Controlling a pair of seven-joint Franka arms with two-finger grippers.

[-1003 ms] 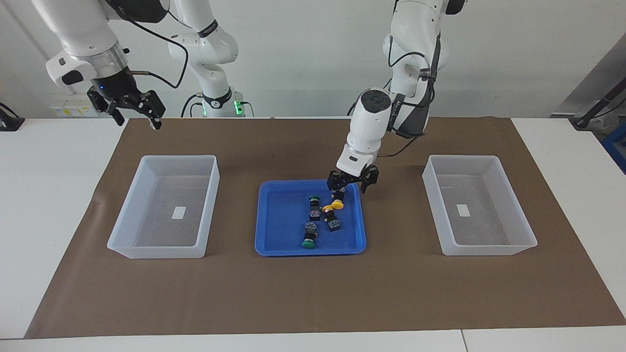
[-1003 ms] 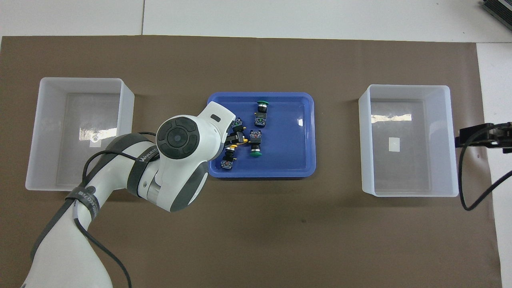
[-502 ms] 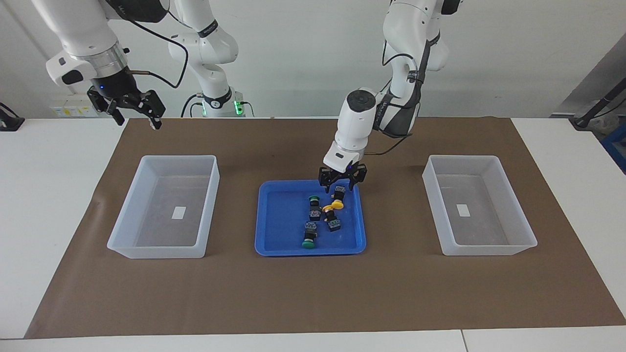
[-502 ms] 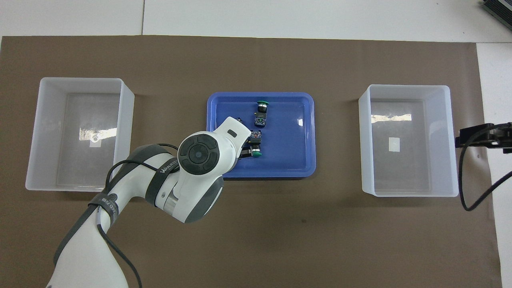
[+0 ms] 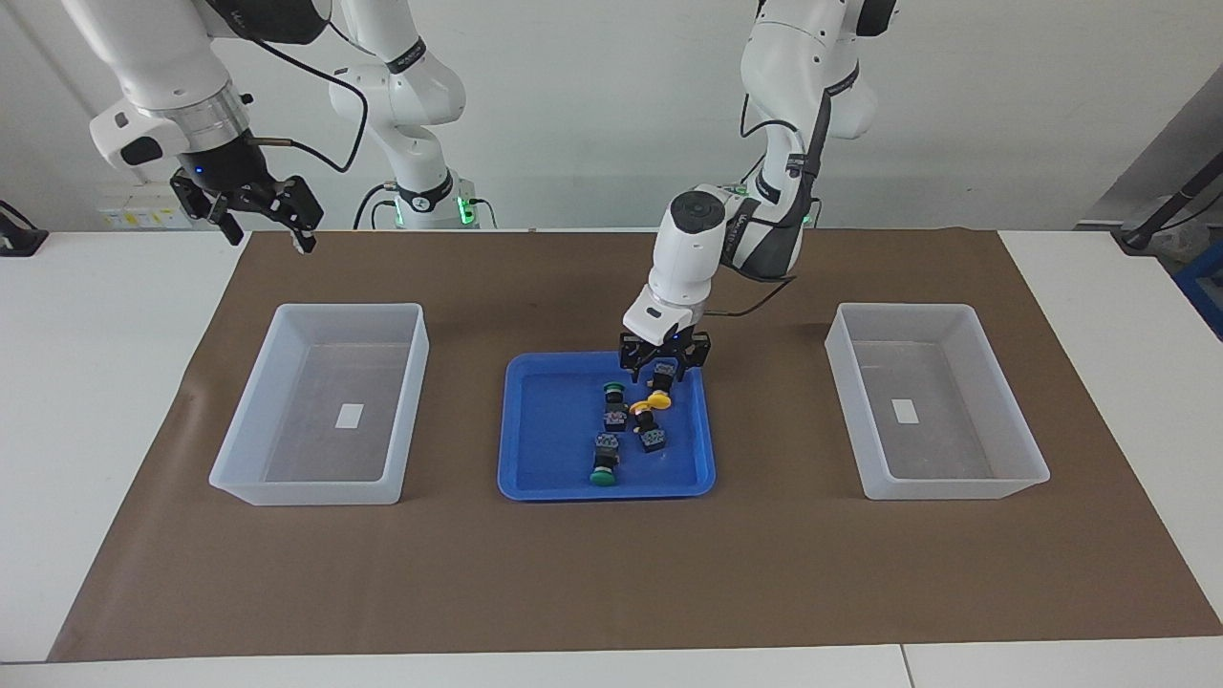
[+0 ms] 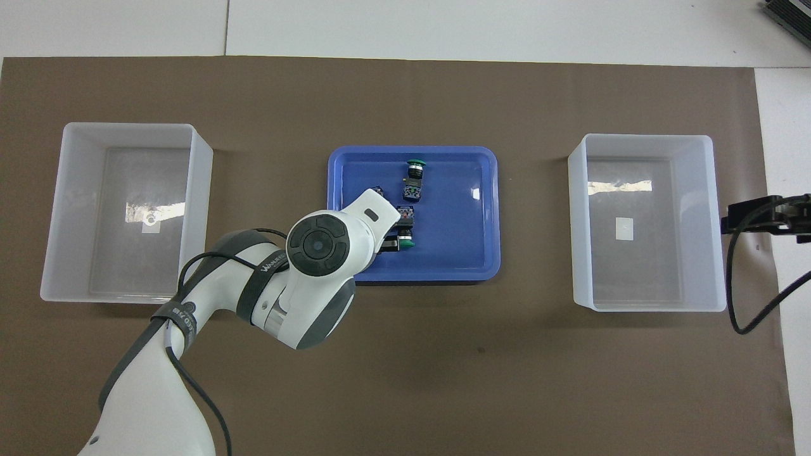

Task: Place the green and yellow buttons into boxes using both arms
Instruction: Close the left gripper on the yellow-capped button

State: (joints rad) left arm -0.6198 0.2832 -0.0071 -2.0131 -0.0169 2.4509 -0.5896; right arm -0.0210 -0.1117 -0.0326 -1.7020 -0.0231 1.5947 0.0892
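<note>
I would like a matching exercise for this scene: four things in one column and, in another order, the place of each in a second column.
Things:
1. left gripper
2. right gripper
3. green and yellow buttons
4. boxes

Places:
A. lying in the blue tray
B. one at each end of the brown mat, with nothing in them
C. low over the tray's edge that is nearest to the robots
D. raised over the mat's edge at the right arm's end, waiting

Pairs: 1-C, 2-D, 3-A, 4-B
</note>
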